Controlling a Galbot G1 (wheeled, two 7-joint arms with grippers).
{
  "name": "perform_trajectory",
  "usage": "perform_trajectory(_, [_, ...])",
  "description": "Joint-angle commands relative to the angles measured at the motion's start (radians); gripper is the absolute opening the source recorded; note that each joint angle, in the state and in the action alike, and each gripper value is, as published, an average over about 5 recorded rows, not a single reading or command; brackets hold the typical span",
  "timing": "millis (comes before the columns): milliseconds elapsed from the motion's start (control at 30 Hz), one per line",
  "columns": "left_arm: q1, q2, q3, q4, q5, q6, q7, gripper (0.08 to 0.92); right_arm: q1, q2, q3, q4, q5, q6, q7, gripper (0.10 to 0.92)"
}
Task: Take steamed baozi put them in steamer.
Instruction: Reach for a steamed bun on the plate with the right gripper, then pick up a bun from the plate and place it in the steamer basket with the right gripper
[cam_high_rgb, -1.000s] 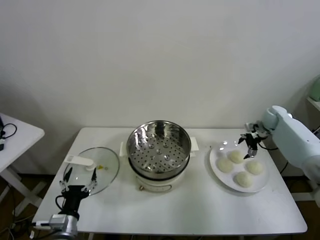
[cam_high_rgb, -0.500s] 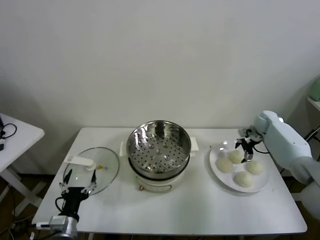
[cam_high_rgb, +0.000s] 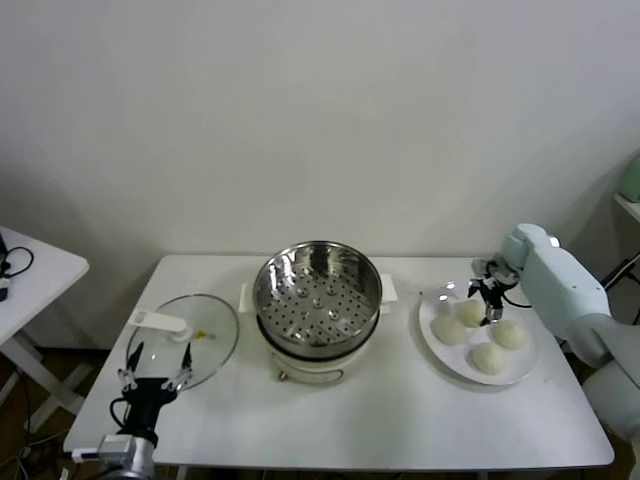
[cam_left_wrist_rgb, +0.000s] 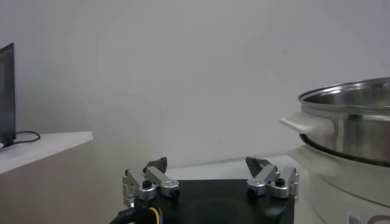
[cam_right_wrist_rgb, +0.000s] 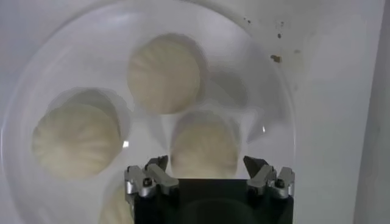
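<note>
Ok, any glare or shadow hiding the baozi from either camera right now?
Head view: steamer rim shines brightly; all four baozi on the plate show clearly. Right wrist view: soft shadows ring each bun, small glints on the plate, and the right pincer body covers one.

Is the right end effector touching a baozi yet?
Apart. In the right wrist view the right end effector has open fingers either side of a baozi on the plate, with plate visible between each fingertip and bun.

Soft, even indoor light, glare on the steamer rim, faint shadows beneath the buns.
</note>
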Motion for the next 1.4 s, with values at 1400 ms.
perform_trajectory(1400, [0.025,0.000,-0.001,0.000,0.000,-0.012,-0.012,0.823,0.358,-0.147,-0.428,0.622,0.282,0.038,-0.031,0.653])
